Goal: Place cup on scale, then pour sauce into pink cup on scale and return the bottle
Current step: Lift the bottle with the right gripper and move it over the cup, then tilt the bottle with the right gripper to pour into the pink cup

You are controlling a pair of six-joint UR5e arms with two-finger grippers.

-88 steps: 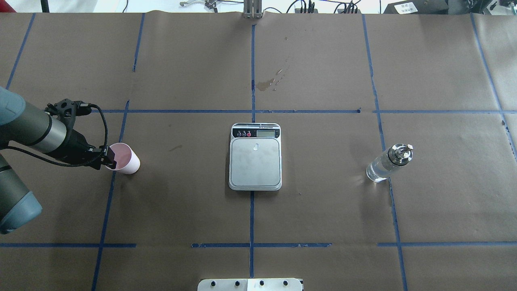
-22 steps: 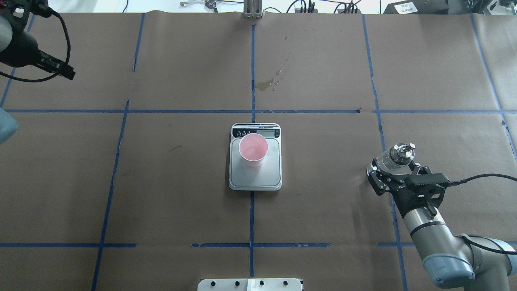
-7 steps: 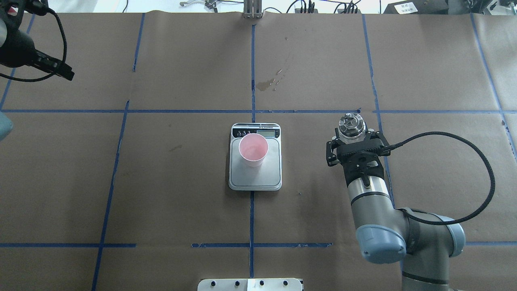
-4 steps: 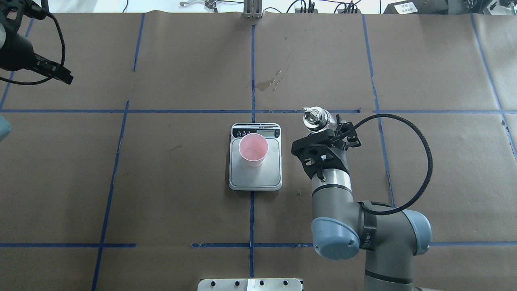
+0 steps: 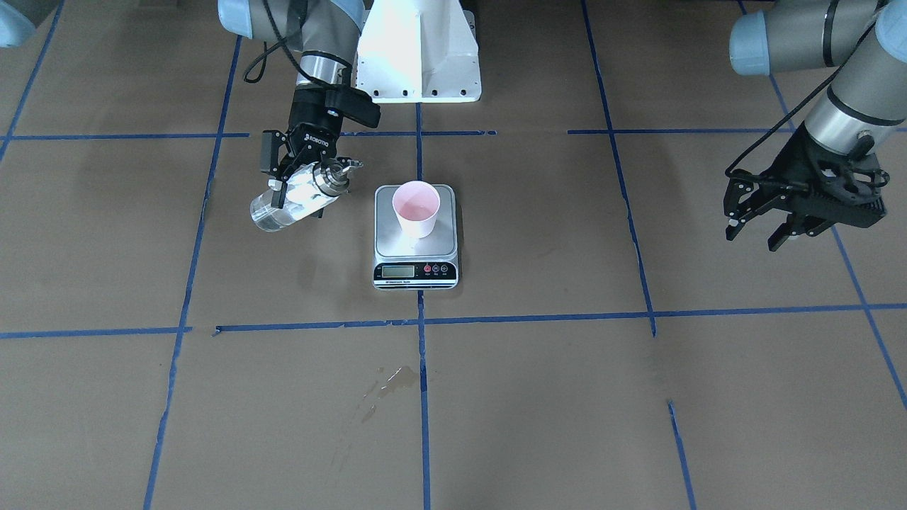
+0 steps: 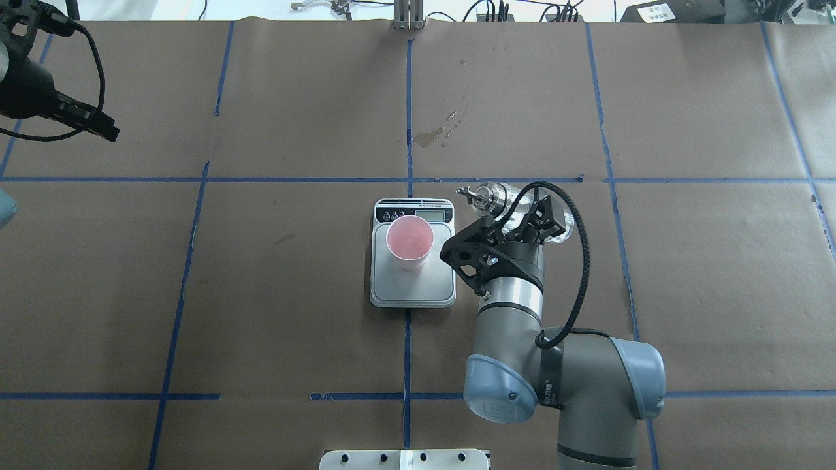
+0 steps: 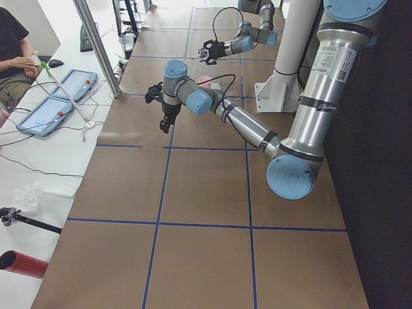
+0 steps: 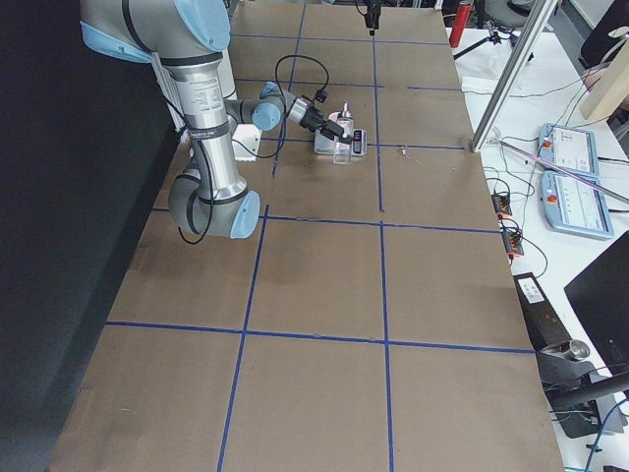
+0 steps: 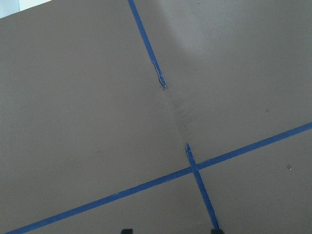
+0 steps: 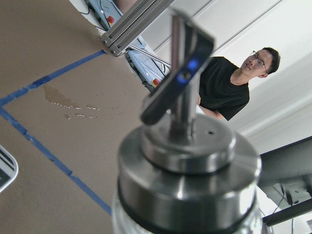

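The paper cup point(image 6: 409, 241), pink inside, stands upright on the scale point(image 6: 418, 286) near its display; it also shows in the front view point(image 5: 416, 207). My right gripper point(image 6: 522, 219) is shut on the clear glass bottle point(image 6: 506, 199) and holds it in the air just right of the scale. The bottle point(image 5: 290, 202) is tilted, with its metal cap point(image 5: 329, 177) and spout pointing toward the cup. The spout stops short of the cup's rim and no stream shows. The cap point(image 10: 187, 165) fills the right wrist view. My left gripper point(image 5: 762, 230) is open, empty and far away at the left.
A wet stain point(image 6: 434, 134) marks the brown paper beyond the scale. The robot's white base point(image 5: 418, 49) stands behind the scale. Blue tape lines cross the table. An operator point(image 7: 13, 51) sits at the far side, and a person point(image 10: 229, 83) shows in the right wrist view.
My right arm lifted the bottle from the table's right side, carried it left to beside the scale and tilted its spout toward the cup. The left arm rose and moved to far left.
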